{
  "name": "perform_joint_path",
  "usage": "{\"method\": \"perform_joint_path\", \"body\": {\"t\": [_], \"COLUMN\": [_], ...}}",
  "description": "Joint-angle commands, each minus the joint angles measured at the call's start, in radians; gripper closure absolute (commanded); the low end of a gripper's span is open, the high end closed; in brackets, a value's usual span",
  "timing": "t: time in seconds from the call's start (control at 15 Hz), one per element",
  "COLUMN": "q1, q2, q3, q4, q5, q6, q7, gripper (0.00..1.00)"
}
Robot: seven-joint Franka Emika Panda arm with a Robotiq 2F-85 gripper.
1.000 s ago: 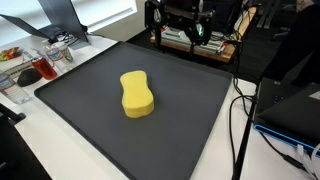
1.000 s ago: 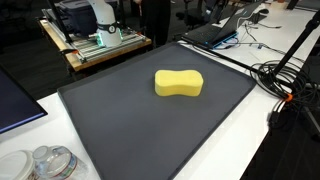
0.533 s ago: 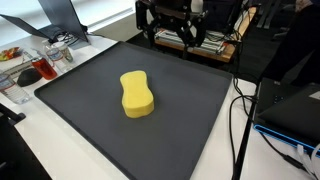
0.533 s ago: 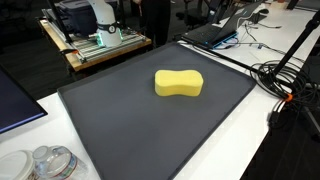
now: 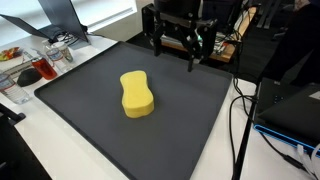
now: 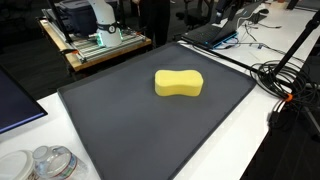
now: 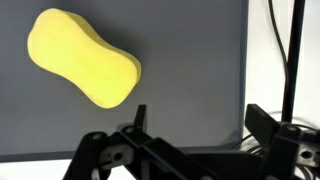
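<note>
Yellow sponge (image 5: 137, 93) lies flat near the middle of the dark mat (image 5: 205, 120), untouched.
My hand (image 5: 175, 54) hangs above the mat's far edge, jaws wide and empty. In the wrist view the sponge sits aside of them, so a straight drop would, I judge, miss it or clip its end and skid it.

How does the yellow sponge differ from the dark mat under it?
Colour: the sponge is bright yellow, the mat dark grey. Shape: the sponge is rounded with a pinched waist, the mat a straight-edged rectangle. Size: the sponge is a small thick block, the mat a wide thin sheet. Both lie flat.
</note>
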Motion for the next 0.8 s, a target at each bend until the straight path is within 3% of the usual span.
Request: {"method": "perform_joint_path", "body": {"t": [0.0,0.27,0.73], "q1": [0.073,0.111,0.053], "q2": [0.123,0.220,0.337], "q3": [-0.071,-0.131,-0.144], "q4": [0.167,0.270,0.414], "q5": [-0.015,-0.052,0.014], "q6": [-0.032,-0.108,-0.217], "q7": [0.176,0.311,0.370], "gripper": [0.00,0.00,0.00]}}
